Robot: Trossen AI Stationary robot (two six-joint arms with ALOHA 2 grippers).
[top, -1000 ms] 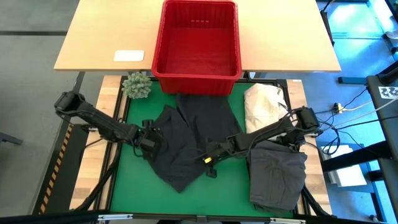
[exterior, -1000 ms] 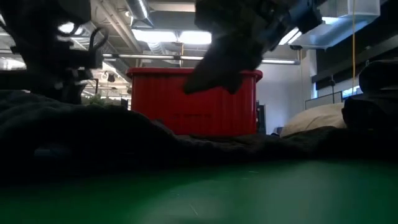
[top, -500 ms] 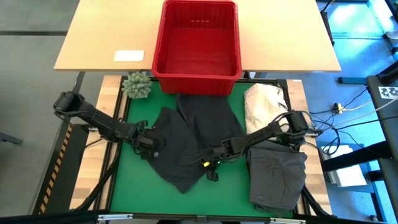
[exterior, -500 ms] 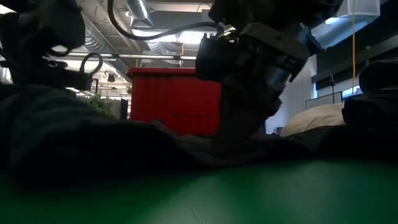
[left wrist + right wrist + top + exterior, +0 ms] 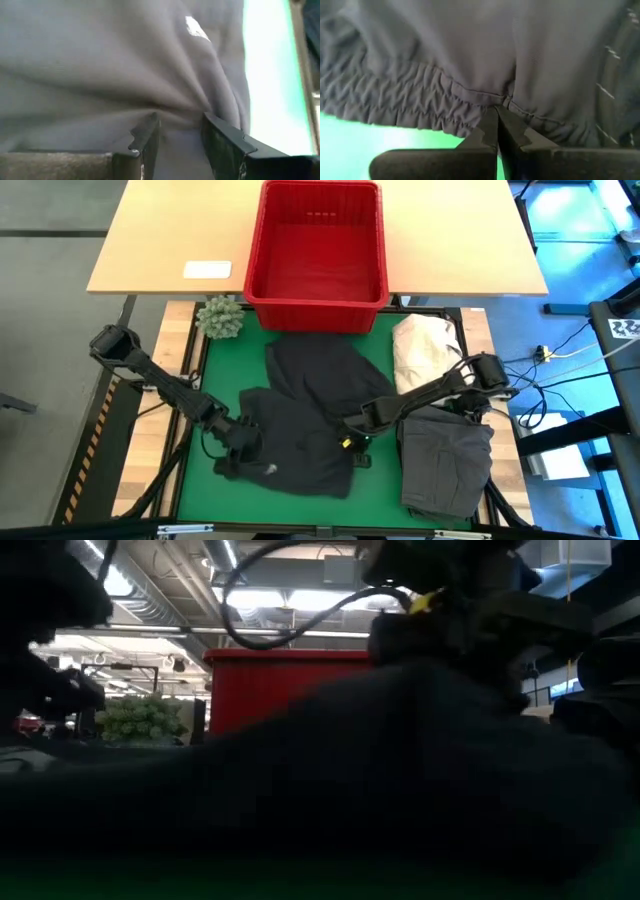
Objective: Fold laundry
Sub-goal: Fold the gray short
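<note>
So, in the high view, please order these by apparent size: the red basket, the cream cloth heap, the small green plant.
1. red basket, clearly largest
2. cream cloth heap
3. small green plant, smallest

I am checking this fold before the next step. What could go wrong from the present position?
1. The right gripper is shut on only the waistband edge of the dark garment; the thin hem may slip out.
2. The left gripper is open over bunched cloth, so wrinkles may stay in the fold.
3. The folded grey garment lies close; the right arm may disturb it.
</note>
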